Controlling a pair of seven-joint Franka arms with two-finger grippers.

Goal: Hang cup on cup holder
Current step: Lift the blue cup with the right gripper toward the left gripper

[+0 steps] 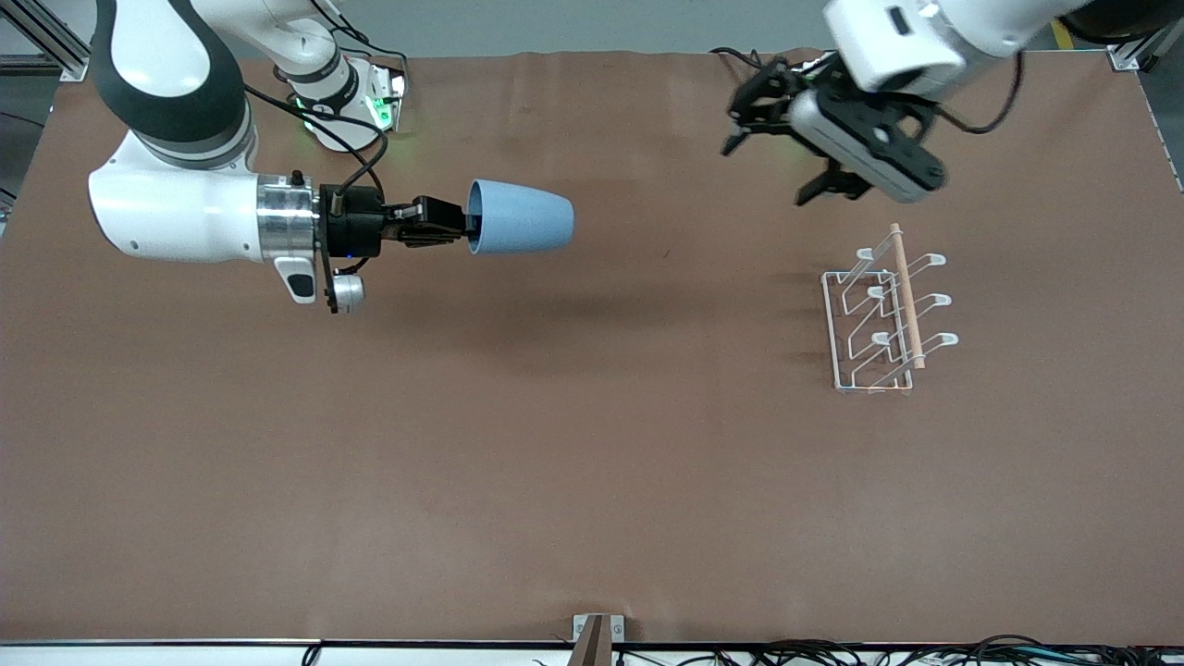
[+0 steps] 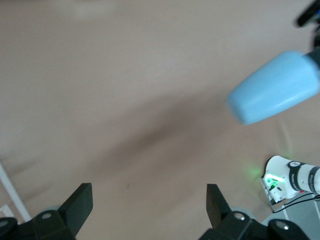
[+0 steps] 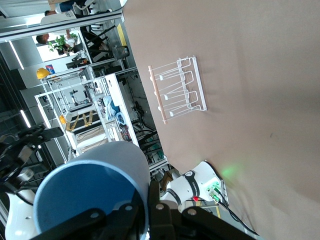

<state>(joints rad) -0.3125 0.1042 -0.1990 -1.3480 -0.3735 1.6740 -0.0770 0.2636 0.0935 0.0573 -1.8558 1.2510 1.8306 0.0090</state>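
Already your right claw (image 1: 460,226) pinches the light-blue cup (image 1: 520,218) by its rim, sideways over the table (image 1: 555,444), ready for the cup holder's (image 1: 883,314) prongs, while the left claw (image 1: 786,162) moves, open, above the table.

A brown matte cover (image 1: 592,444) spreads over the whole bench. Cables (image 1: 832,653) trail along its edge nearest the front camera. The right wrist view shows metal shelving (image 3: 90,115) and a yellow hard hat (image 3: 43,73).
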